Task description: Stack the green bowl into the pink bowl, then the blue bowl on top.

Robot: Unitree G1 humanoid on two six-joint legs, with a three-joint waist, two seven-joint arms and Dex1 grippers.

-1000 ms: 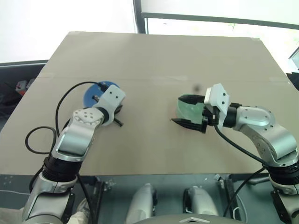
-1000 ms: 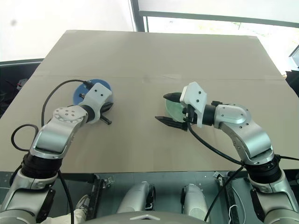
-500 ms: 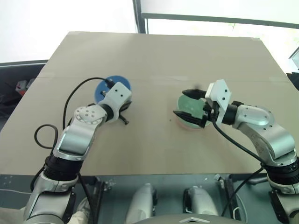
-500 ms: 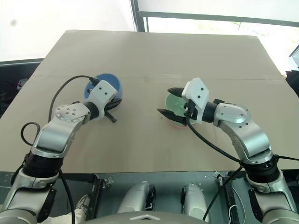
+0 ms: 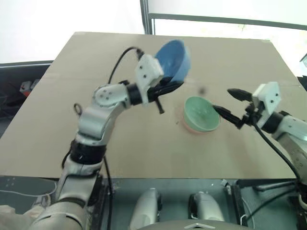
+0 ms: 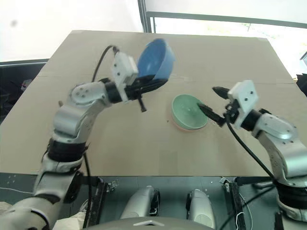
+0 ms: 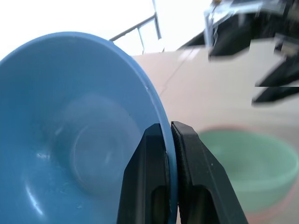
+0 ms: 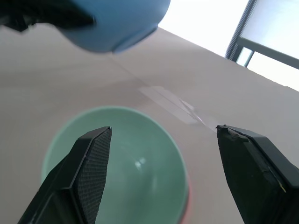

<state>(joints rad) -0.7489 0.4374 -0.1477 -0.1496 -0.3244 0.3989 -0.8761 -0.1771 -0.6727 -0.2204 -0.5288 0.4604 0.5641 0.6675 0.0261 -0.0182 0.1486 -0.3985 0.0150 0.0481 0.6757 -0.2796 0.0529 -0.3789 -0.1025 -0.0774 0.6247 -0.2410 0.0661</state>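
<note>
Green bowl (image 5: 202, 112) nested in pink bowl (image 5: 194, 128) on table (image 5: 144, 153). Left gripper (image 5: 169, 87) clenches blue bowl (image 5: 173, 60) tilted, above-left of it; right gripper (image 5: 228, 103), spread empty, just right.

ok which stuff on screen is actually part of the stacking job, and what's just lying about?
Part of the job:
- blue bowl, pinched by its rim in the left gripper, up off the table
- green bowl, nested in the pink bowl
- right gripper, open beside the stack

Just there:
- table
- window frame
</note>
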